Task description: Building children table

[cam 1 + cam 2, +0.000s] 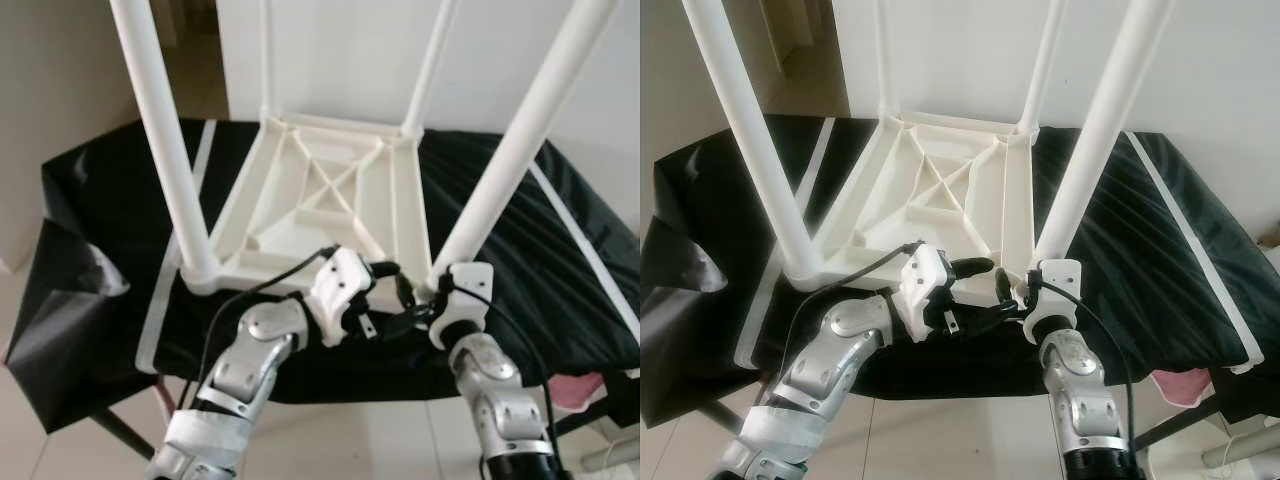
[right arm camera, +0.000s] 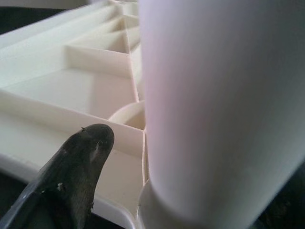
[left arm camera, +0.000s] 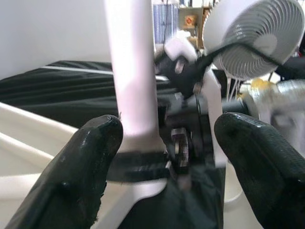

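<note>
A white children's table (image 1: 330, 190) lies upside down on a black-covered surface, with its legs pointing up. My left gripper (image 1: 395, 285) hovers at the table's near edge, open and aimed at the near right leg (image 1: 505, 160). In the left wrist view its two black fingers (image 3: 86, 167) stand wide apart, with that leg's base (image 3: 136, 95) behind the gap. My right gripper (image 1: 435, 295) sits at the foot of the same leg. In the right wrist view one black finger (image 2: 81, 162) stands a little off the leg (image 2: 214, 105); the other finger is hidden behind it.
The black cover (image 1: 560, 250) has white stripes and hangs loose at the left corner (image 1: 70, 300). The near left leg (image 1: 165, 140) rises close to my left arm. A white fan (image 3: 257, 38) stands beyond the right side. Something pink (image 1: 1185, 385) hangs out from under the cover's edge.
</note>
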